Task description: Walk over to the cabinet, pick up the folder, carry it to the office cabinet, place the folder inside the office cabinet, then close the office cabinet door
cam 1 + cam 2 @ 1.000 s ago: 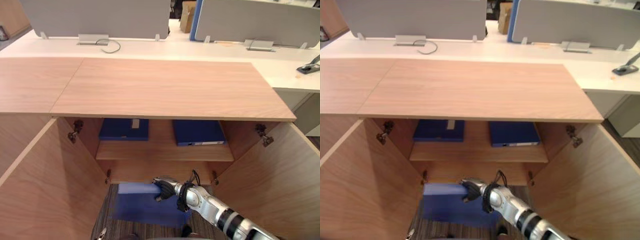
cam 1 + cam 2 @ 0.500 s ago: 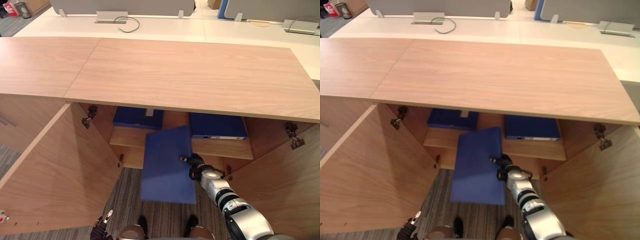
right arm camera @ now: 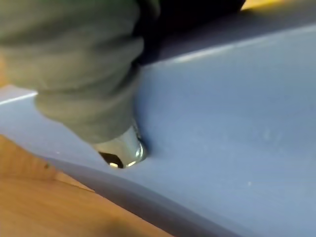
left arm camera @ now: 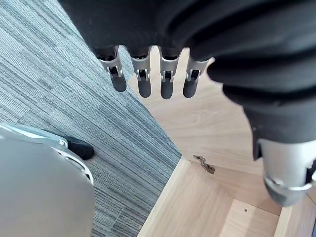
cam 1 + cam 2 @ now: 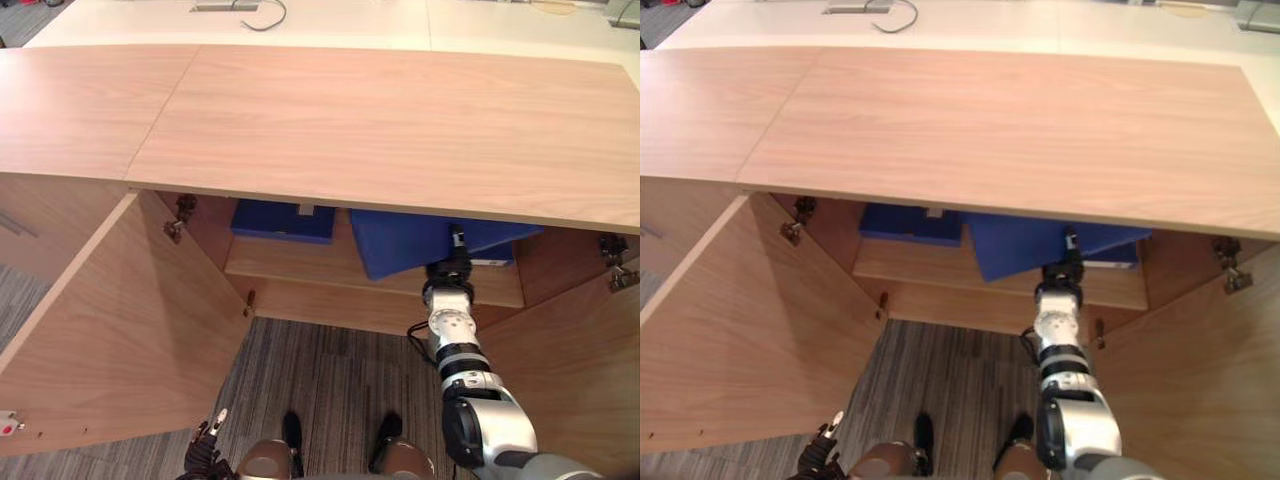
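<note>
Blue folder is now inside the office cabinet, under the wooden top and over the right half of the upper shelf. It sits tilted, with its left near corner hanging a little past the shelf's front edge. From my station I see the right hand reaching in from the near side and gripping the folder at its near edge. In the right wrist view the thumb is pressed onto the blue cover, so I read the fingers as closed on the folder.

Under the folder's right end a white strip of a second folder shows on the same shelf. A third folder lies flat at the far left of the shelf, apart from the one I hold.

Both cabinet doors stand open: the left door swings wide toward me, and the right door is also open.

The left hand hangs low on the near left, over the grey carpet. Its fingers are straight and relaxed, and they hold nothing.
</note>
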Motion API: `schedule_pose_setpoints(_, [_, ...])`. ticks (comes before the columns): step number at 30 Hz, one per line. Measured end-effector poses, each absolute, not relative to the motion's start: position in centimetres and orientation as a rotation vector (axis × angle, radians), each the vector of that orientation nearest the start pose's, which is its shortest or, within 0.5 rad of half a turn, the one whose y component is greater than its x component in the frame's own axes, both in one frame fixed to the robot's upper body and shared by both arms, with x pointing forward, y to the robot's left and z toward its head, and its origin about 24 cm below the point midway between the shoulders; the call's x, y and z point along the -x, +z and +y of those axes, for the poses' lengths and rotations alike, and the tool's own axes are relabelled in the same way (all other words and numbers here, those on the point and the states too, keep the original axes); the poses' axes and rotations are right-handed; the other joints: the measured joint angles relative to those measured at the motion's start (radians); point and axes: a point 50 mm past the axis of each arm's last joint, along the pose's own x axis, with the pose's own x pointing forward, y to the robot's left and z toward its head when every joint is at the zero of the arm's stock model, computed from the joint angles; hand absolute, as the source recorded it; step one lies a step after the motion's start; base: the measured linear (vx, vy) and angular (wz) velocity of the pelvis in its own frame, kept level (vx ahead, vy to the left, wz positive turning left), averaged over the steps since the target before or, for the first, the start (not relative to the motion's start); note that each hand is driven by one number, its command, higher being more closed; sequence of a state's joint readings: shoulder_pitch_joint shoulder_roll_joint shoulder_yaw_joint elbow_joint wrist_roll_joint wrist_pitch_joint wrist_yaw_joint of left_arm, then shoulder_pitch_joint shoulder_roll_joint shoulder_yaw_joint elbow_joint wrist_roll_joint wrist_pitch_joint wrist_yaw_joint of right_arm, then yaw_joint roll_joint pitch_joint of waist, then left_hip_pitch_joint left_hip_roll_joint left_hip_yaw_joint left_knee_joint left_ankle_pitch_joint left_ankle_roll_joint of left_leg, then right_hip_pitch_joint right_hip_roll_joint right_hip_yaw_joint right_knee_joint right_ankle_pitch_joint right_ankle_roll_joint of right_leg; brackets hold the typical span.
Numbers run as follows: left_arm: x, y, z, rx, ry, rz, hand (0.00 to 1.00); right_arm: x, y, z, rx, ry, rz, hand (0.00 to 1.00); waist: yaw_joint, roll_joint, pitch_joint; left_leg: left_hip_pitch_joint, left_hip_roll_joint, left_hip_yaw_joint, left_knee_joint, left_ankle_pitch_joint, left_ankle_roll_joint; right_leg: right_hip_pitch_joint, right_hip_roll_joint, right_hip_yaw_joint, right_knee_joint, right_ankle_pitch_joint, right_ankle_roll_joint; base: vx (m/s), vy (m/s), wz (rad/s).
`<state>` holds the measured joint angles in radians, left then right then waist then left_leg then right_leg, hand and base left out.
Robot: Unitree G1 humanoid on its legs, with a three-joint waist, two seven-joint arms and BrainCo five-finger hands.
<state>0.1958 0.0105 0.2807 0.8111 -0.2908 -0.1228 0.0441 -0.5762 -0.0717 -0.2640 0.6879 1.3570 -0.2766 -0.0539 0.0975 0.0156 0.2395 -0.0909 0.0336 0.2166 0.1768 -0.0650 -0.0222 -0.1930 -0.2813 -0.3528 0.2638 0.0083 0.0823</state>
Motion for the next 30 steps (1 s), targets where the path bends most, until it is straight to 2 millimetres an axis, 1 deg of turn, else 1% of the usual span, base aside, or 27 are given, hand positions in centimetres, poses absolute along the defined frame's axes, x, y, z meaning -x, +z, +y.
schedule_pose_setpoints(1, [-10.1, -14.0, 21.2, 0.325, 0.537, 0.815, 0.0, -34.7, 6.1, -20.9, -1.392, -0.419, -0.208, 1.0, -0.001, 0.018, 0.029, -0.037, 0.018, -0.001, 0.092, -0.039, 0.003, -0.004, 0.003, -0.002, 0.023, -0.008, -0.005, -0.08, -0.005, 0.03])
schedule_pose_setpoints(2, [-10.6, -13.9, 20.8, 0.344, 0.536, 0.798, 0.0, -34.7, 7.4, -21.5, -1.418, -0.415, -0.277, 1.0, -0.003, 0.046, 0.061, -0.105, 0.044, -0.005, 0.219, -0.091, 0.007, -0.037, 0.002, -0.002, 0.083, -0.033, -0.009, -0.11, 0.017, 0.04])
schedule_pose_setpoints(3, [-11.1, -13.6, 20.6, 0.348, 0.535, 0.776, 0.0, -35.0, 9.3, -21.8, -1.437, -0.401, -0.35, 1.0, -0.01, 0.072, 0.092, -0.178, 0.066, -0.014, 0.336, -0.138, 0.013, -0.092, -0.002, -0.001, 0.169, -0.067, -0.014, -0.16, 0.026, 0.06])
schedule_pose_setpoints(4, [-11.5, -13.4, 20.6, 0.347, 0.532, 0.759, 0.0, -35.3, 11.0, -22.0, -1.454, -0.38, -0.414, 1.0, -0.018, 0.087, 0.12, -0.231, 0.081, -0.02, 0.415, -0.17, 0.019, -0.141, -0.008, 0.003, 0.243, -0.094, -0.021, -0.15, 0.022, 0.09])
schedule_pose_setpoints(5, [-11.8, -13.1, 20.7, 0.348, 0.532, 0.741, 0.0, -35.5, 12.7, -22.4, -1.471, -0.368, -0.474, 1.0, -0.022, 0.094, 0.145, -0.28, 0.086, -0.032, 0.484, -0.2, 0.021, -0.189, -0.021, 0.007, 0.317, -0.122, -0.024, -0.17, 0.005, 0.13])
schedule_pose_setpoints(6, [-12.1, -12.8, 20.9, 0.346, 0.531, 0.723, 0.0, -35.7, 14.9, -23.1, -1.485, -0.351, -0.551, 1.0, -0.028, 0.102, 0.175, -0.34, 0.087, -0.045, 0.569, -0.239, 0.026, -0.252, -0.042, 0.021, 0.415, -0.162, -0.026, -0.15, -0.005, 0.13])
schedule_pose_setpoints(7, [-12.1, -12.8, 20.9, 0.352, 0.534, 0.718, 0.0, -35.7, 15.8, -23.5, -1.486, -0.345, -0.585, 1.0, -0.028, 0.103, 0.187, -0.37, 0.088, -0.05, 0.612, -0.257, 0.026, -0.284, -0.053, 0.031, 0.458, -0.182, -0.026, -0.24, 0.01, 0.16])
schedule_pose_setpoints(9, [-11.8, -12.8, 21.6, 0.337, 0.541, 0.733, 0.0, -35.3, 19.2, -24.5, -1.475, -0.299, -0.696, 1.0, -0.026, 0.107, 0.202, -0.505, 0.087, -0.068, 0.787, -0.33, 0.03, -0.426, -0.094, 0.074, 0.642, -0.254, -0.025, -0.21, 0.028, 0.13])
schedule_pose_setpoints(10, [-11.8, -12.8, 21.8, 0.339, 0.545, 0.733, 0.0, -35.2, 20.1, -24.6, -1.474, -0.285, -0.721, 1.0, -0.026, 0.108, 0.211, -0.529, 0.087, -0.069, 0.825, -0.344, 0.032, -0.455, -0.101, 0.087, 0.682, -0.267, -0.024, -0.15, 0.034, 0.07])
schedule_pose_setpoints(11, [-11.7, -12.8, 22.2, 0.342, 0.557, 0.731, 0.0, -35.0, 21.5, -25.0, -1.469, -0.259, -0.768, 1.0, -0.026, 0.108, 0.217, -0.582, 0.086, -0.069, 0.89, -0.368, 0.035, -0.517, -0.115, 0.112, 0.749, -0.289, -0.024, -0.11, 0.03, 0.04])
schedule_pose_setpoints(12, [-11.7, -12.7, 22.5, 0.336, 0.571, 0.732, 0.0, -34.7, 22.7, -25.2, -1.469, -0.244, -0.81, 1.0, -0.026, 0.109, 0.218, -0.63, 0.083, -0.067, 0.94, -0.379, 0.044, -0.572, -0.129, 0.135, 0.804, -0.303, -0.024, -0.13, 0.039, 0.04])
schedule_pose_setpoints(13, [-11.7, -12.7, 22.7, 0.334, 0.575, 0.732, 0.0, -34.6, 23.2, -25.3, -1.47, -0.238, -0.827, 1.0, -0.026, 0.109, 0.219, -0.648, 0.081, -0.064, 0.96, -0.385, 0.048, -0.596, -0.136, 0.142, 0.827, -0.309, -0.024, -0.07, 0.05, 0.03])
schedule_pose_setpoints(14, [-11.6, -12.7, 22.9, 0.338, 0.594, 0.731, 0.0, -34.5, 24.1, -25.5, -1.48, -0.229, -0.854, 1.0, -0.028, 0.111, 0.223, -0.676, 0.079, -0.06, 0.993, -0.395, 0.047, -0.633, -0.143, 0.165, 0.862, -0.318, -0.022, -0.06, 0.056, 0.0])
schedule_pose_setpoints(18, [-11.1, -12.7, 23.8, 0.346, 0.658, 0.732, 0.0, -34.2, 26.2, -25.8, -1.524, -0.229, -0.914, 1.0, -0.027, 0.113, 0.228, -0.737, 0.069, -0.049, 1.048, -0.408, 0.051, -0.72, -0.163, 0.204, 0.936, -0.338, -0.025, -0.03, 0.044, 0.03])
schedule_pose_setpoints(20, [-11.0, -12.7, 23.9, 0.347, 0.67, 0.737, 0.0, -34.1, 27.0, -26.0, -1.545, -0.225, -0.931, 1.0, -0.026, 0.113, 0.229, -0.753, 0.066, -0.044, 1.056, -0.408, 0.051, -0.747, -0.168, 0.217, 0.955, -0.343, -0.026, -0.01, -0.001, 0.03])
schedule_pose_setpoints(23, [-10.8, -12.9, 23.6, 0.353, 0.684, 0.75, 0.0, -34.0, 28.0, -26.2, -1.563, -0.219, -0.936, 1.0, -0.025, 0.114, 0.229, -0.766, 0.065, -0.04, 1.056, -0.406, 0.048, -0.769, -0.169, 0.224, 0.963, -0.346, -0.03, 0.0, 0.0, 0.0])
schedule_pose_setpoints(26, [-10.5, -13.2, 23.1, 0.367, 0.684, 0.77, 0.0, -33.7, 28.8, -26.9, -1.54, -0.225, -0.954, 1.0, -0.028, 0.114, 0.229, -0.768, 0.064, -0.042, 1.049, -0.405, 0.046, -0.771, -0.17, 0.221, 0.962, -0.351, -0.031, 0.01, -0.008, 0.02])
schedule_pose_setpoints(28, [-10.3, -13.4, 22.9, 0.37, 0.683, 0.783, 0.0, -33.7, 29.5, -27.0, -1.541, -0.215, -0.963, 1.0, -0.028, 0.114, 0.229, -0.778, 0.062, -0.045, 1.045, -0.403, 0.043, -0.778, -0.171, 0.218, 0.961, -0.353, -0.031, 0.04, -0.023, 0.07])
schedule_pose_setpoints(30, [-10.1, -13.6, 22.7, 0.355, 0.673, 0.807, 0.0, -33.9, 30.8, -27.2, -1.567, -0.205, -0.967, 1.0, -0.03, 0.115, 0.229, -0.793, 0.056, -0.045, 1.037, -0.398, 0.04, -0.795, -0.176, 0.218, 0.96, -0.353, -0.031, 0.05, -0.025, 0.1])
